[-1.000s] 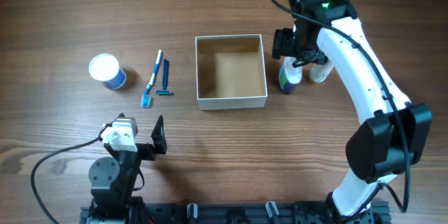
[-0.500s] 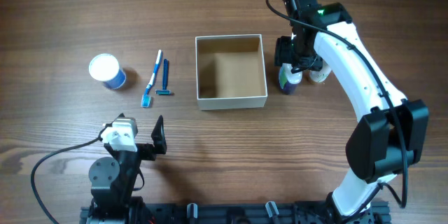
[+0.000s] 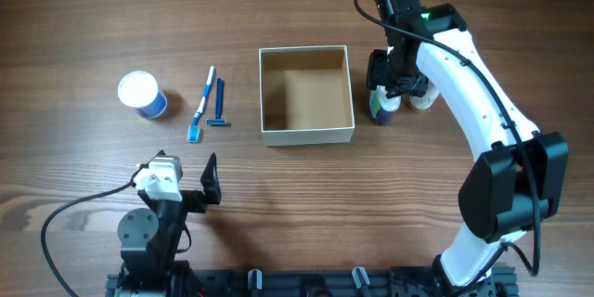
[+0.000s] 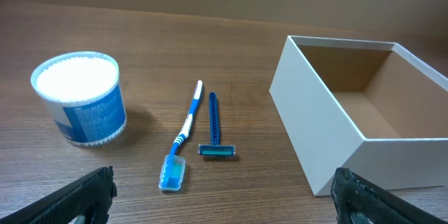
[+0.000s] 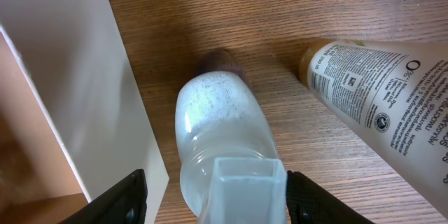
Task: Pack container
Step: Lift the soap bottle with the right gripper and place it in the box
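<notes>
The container (image 3: 306, 133) is a square, shallow box with white walls and a tan inside, empty, at the table's middle; it also shows in the left wrist view (image 4: 315, 126) and the right wrist view (image 5: 84, 77). My right gripper (image 3: 393, 76) is open, its fingers (image 5: 217, 199) straddling the square cap of an upright clear bottle (image 5: 224, 122) with a purple base (image 3: 380, 109), just right of the container. My left gripper (image 3: 181, 178) is open and empty near the front left (image 4: 224, 210).
A cream labelled bottle (image 3: 425, 98) stands beside the clear one (image 5: 381, 91). Left of the container lie a blue toothbrush (image 3: 201, 104), a blue razor (image 3: 219, 102) and a round blue tub with a white lid (image 3: 141, 94).
My right gripper has moved a little toward the near side and down over the clear bottle. The left arm has not moved.
</notes>
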`<action>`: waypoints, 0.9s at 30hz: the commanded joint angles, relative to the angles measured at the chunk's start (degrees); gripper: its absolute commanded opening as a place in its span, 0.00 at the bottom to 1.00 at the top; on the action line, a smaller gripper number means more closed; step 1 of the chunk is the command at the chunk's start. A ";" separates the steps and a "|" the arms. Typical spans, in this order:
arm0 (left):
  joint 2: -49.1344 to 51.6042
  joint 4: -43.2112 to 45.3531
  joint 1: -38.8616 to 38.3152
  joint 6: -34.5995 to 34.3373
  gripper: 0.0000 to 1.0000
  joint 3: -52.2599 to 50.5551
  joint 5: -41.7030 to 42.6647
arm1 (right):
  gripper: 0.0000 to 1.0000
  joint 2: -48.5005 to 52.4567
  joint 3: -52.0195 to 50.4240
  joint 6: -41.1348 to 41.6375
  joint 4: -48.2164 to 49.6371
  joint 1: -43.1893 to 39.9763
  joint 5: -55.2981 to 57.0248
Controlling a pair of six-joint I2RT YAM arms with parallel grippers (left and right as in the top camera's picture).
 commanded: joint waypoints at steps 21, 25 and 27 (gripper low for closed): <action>-0.46 0.20 0.31 0.68 1.00 -0.15 0.31 | 0.65 0.81 -4.11 1.44 2.71 0.07 2.91; -0.46 0.20 0.31 0.68 1.00 -0.15 0.28 | 0.65 0.81 -5.97 0.94 5.53 0.07 2.93; -0.46 0.20 0.31 0.68 1.00 -0.15 0.31 | 0.65 0.79 -5.95 0.94 6.25 0.07 2.93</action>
